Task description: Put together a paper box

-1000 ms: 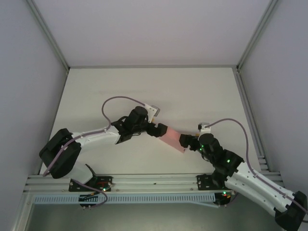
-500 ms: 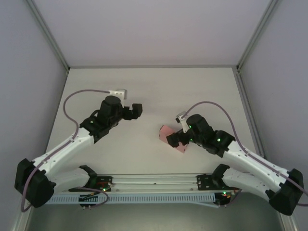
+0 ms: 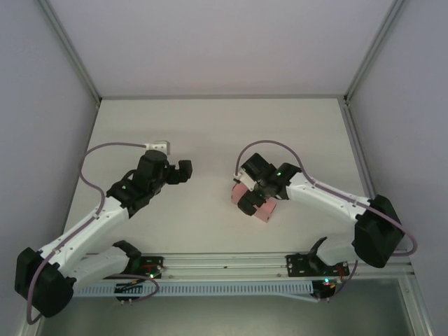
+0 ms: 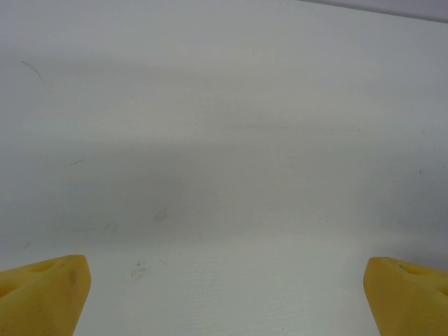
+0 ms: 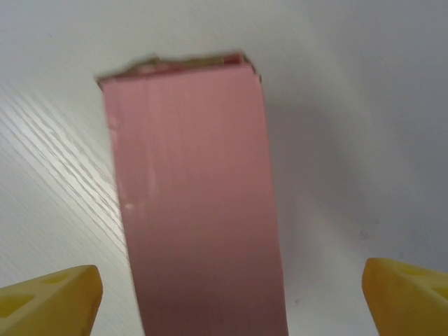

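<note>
The paper box is a small pink rectangular box lying flat on the white table, right of centre. My right gripper hovers directly over it and covers its middle. In the right wrist view the pink box runs lengthwise between the yellow fingertips, which stand wide apart and clear of its sides, so the right gripper is open. My left gripper is well to the left of the box, open over bare table. The left wrist view shows its yellow fingertips spread with nothing between them.
Metal frame rails run along the table's right and left edges, and a rail with cable duct crosses the near edge. Purple cables loop above both wrists.
The left gripper pulled back to the left. The right arm swung round over the box, which now lies on the table under the open right gripper.
</note>
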Tool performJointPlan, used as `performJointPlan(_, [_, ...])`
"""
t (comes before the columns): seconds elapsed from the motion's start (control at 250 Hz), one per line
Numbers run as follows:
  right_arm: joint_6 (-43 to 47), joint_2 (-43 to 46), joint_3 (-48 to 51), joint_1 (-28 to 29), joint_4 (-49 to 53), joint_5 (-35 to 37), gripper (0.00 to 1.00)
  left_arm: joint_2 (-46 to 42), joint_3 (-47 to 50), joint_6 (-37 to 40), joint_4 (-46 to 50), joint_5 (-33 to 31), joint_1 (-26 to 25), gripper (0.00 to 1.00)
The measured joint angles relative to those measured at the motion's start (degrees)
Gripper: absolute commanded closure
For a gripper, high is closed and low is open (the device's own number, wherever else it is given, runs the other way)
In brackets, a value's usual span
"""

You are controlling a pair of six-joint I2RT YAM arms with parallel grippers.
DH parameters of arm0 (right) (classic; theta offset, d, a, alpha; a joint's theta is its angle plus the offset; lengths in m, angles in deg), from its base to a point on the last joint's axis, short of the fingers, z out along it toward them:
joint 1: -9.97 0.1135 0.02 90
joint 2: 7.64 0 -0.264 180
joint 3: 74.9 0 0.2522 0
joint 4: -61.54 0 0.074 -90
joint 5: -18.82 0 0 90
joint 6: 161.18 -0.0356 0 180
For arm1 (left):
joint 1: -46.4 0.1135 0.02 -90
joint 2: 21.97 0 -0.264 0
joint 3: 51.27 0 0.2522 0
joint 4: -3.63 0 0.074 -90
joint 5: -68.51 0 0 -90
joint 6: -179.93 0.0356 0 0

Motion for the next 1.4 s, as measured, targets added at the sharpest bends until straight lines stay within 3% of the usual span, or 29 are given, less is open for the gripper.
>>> performJointPlan(0.192, [4.31, -2.21, -1.62, 0.02, 3.26, 1.44, 0.46, 0.87, 0.11, 0.26, 0.35, -0.26, 0.0, 0.0])
performJointPlan(0.383, [7.06, -2.27, -2.71, 0.02, 4.37, 1.38, 0.68, 0.2, 0.92, 0.92, 0.39, -0.28, 0.0, 0.0])
performJointPlan(0.575, [8.76, -2.49, -4.74, 0.92, 5.49, 2.45, 0.67, -0.76, 1.18, 1.14, 0.37, -0.5, 0.0, 0.0])
performJointPlan(0.711, [12.46, -3.02, -8.07, 4.92, 4.37, 10.08, 0.65, -1.05, 1.2, 1.11, 0.37, -0.85, 0.0, 0.0])
performJointPlan(1.026, [35.1, -11.19, -3.78, 10.75, -23.19, 33.9, 0.69, -2.36, 1.38, 0.87, 0.76, -2.95, 0.11, 0.0])
performJointPlan(1.234, [41.55, -14.23, 2.86, 12.44, -34.91, 36.28, 0.53, -2.56, 1.6, 0.17, 0.85, -3.52, 0.13, 0.0])
performJointPlan(1.401, [41.24, -14.25, 4.2, 13.99, -36.13, 35.93, 0.38, -2.49, 1.6, -0.24, 0.76, -3.5, 0.17, 0.0])
